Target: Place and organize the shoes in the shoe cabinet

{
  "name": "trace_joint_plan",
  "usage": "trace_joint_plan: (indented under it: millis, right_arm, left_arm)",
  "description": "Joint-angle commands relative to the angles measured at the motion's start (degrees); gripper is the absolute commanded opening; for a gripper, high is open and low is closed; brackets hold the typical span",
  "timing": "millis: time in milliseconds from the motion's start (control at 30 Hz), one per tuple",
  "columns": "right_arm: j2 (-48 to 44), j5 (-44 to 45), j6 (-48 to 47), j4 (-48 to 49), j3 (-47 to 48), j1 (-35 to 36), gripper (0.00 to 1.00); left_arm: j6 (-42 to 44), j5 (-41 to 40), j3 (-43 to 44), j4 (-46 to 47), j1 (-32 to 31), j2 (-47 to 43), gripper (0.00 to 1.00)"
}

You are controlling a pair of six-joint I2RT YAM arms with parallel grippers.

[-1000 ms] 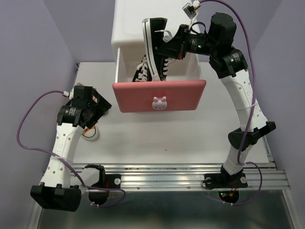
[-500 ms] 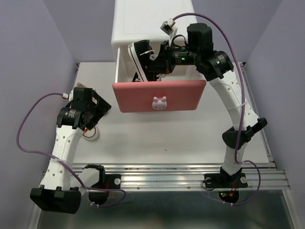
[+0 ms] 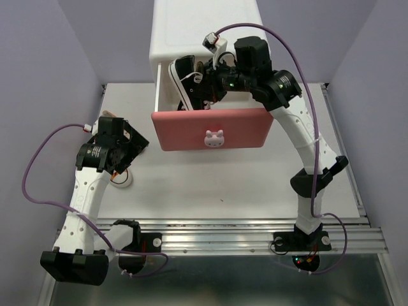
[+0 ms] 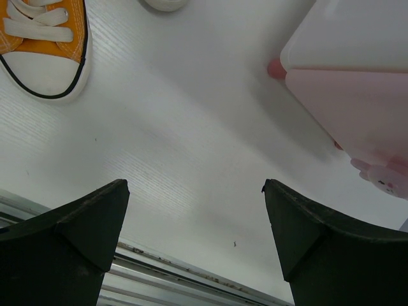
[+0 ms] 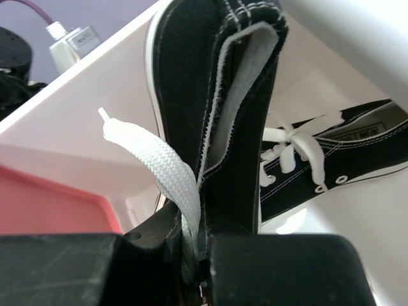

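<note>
Printed label on the insole of the second black sneaker, which lies in the open upper drawer of the shoe cabinet; text too small to read. The right arm arches over the drawer, and the right gripper pinches the canvas upper and a lace of the held black sneaker, steeply on edge inside the drawer. The left arm is bent low over the bench. The left gripper is spread and empty, with an orange sneaker lying nearby.

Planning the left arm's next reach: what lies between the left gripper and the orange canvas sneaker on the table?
Nothing but bare white tabletop, in the left wrist view: the orange canvas sneaker lies up-left of the open left gripper.
</note>
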Motion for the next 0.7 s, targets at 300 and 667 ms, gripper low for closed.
trace_joint_plan:
  millis: [300,667]
  right_arm:
    - [4.55,20.32,-6.63,0.14,2.64,2.39,0.01]
    - [5.86,37.11,-5.04,0.15,0.44,2.39,0.01]
  left_arm:
    - [1.63,-1.68,1.2,-0.93,0.26,-0.16,0.99]
    - [1.71,-1.6,1.11,-0.93,0.26,-0.25,0.99]
